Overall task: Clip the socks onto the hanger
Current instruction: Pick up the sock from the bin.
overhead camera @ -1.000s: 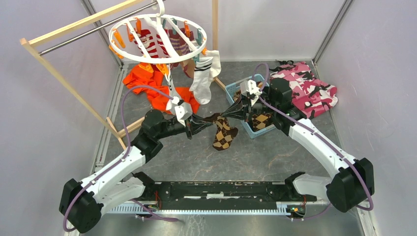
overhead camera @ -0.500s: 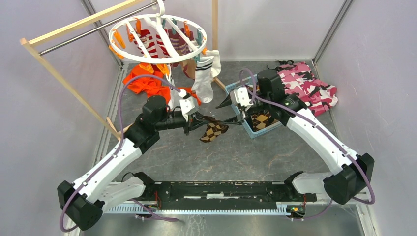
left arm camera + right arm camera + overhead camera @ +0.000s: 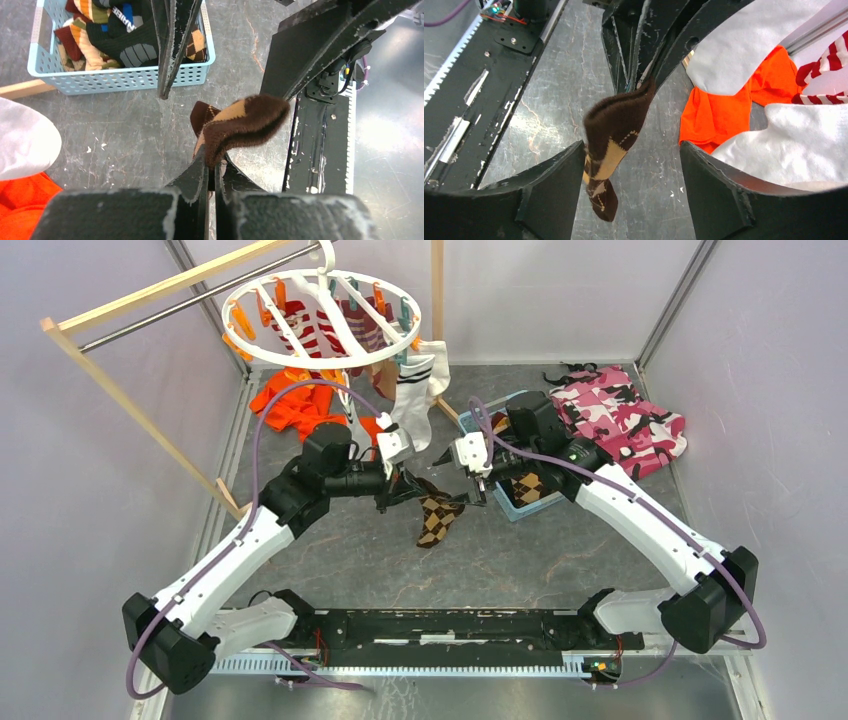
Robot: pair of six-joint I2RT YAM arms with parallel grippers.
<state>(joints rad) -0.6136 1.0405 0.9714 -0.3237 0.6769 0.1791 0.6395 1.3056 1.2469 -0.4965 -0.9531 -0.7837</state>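
Top view: high, near side, looking down and forward. Wrist views: close, facing each other; all three share the brown argyle sock [image 3: 436, 518].

Showed a scuffed grey floor [image 3: 500, 560] boxed in by pale walls [image 3: 90, 490] with metal corner posts [image 3: 672, 300], and a wooden rack [image 3: 130, 412] bearing a metal bar [image 3: 170, 308] at far left

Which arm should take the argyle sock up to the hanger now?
Left: the left gripper is shut on the argyle sock, and the hanger hangs toward its side. The right gripper has open jaws, holding nothing.
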